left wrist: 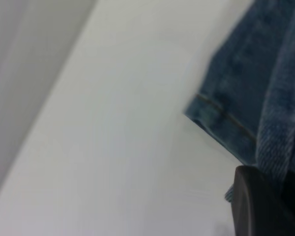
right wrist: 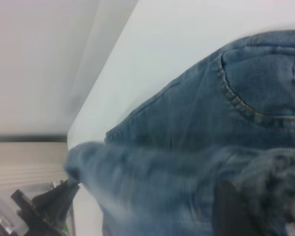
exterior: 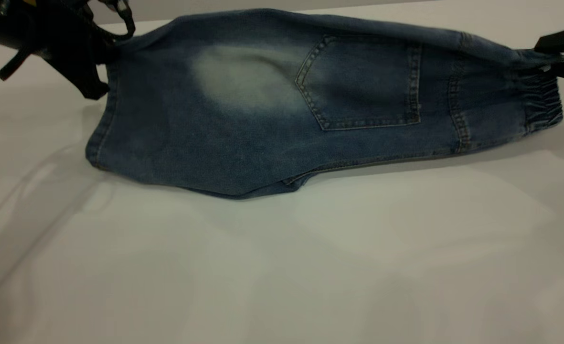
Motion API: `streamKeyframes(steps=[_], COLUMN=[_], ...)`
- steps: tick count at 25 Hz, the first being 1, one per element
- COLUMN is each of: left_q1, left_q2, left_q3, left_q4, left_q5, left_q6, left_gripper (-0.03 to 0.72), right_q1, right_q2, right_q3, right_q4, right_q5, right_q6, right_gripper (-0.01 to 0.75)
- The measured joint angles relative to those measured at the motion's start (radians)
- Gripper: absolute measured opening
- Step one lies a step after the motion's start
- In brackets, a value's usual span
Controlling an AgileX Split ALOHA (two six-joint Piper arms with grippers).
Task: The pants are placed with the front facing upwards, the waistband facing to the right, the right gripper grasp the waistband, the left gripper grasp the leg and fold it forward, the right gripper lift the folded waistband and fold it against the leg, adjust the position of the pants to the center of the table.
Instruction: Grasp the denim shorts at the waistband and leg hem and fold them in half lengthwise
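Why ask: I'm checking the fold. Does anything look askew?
Yes. The pants hang stretched between the left gripper and right gripper, slanting, with a lower layer poking out at the crotch.

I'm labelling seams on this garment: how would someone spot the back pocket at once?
On the plain white-grey table, find the short blue denim pants stretched between the left pincer and right pincer. The patch pocket sits between the pale faded oval and the gathered elastic waistband. Only it has a five-sided outline of double tan stitching.
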Motion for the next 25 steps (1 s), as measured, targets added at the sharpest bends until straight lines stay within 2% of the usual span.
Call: streamKeyframes(steps=[4, 8, 11, 14, 19, 23, 25], left_q1=[0.0, -0.001, -0.001, -0.001, -0.02, -0.055, -0.069], left_q2=[0.013, 0.013, 0.013, 0.011, -0.001, -0.019, -0.019], left_q3=[0.0, 0.0, 0.0, 0.0, 0.0, 0.0, 0.0], left_q4=[0.0, -0.007, -0.038, -0.063, -0.056, -0.056, -0.056], left_q5=[0.013, 0.011, 0.019, 0.022, 0.035, 0.024, 0.023], left_q6=[0.0, 0.0, -0.009, -0.01, -0.028, -0.031, -0.037], left_gripper=[0.117, 0.227, 0.315, 0.358, 0.367, 0.367, 0.367], right_q1=[0.048, 0.078, 0.078, 0.078, 0.077, 0.076, 0.076], right_q2=[0.0, -0.001, -0.001, -0.001, -0.002, -0.004, -0.004], right_q3=[-0.022, -0.032, -0.032, -0.032, -0.032, -0.032, -0.032], right_q4=[-0.001, -0.001, -0.001, -0.055, -0.143, -0.222, -0.237], right_q5=[-0.01, -0.061, -0.064, -0.105, -0.166, -0.153, -0.189], right_q6=[-0.008, -0.005, 0.036, 0.079, 0.197, 0.274, 0.288], right_gripper=[0.357, 0.431, 0.44, 0.441, 0.441, 0.441, 0.441])
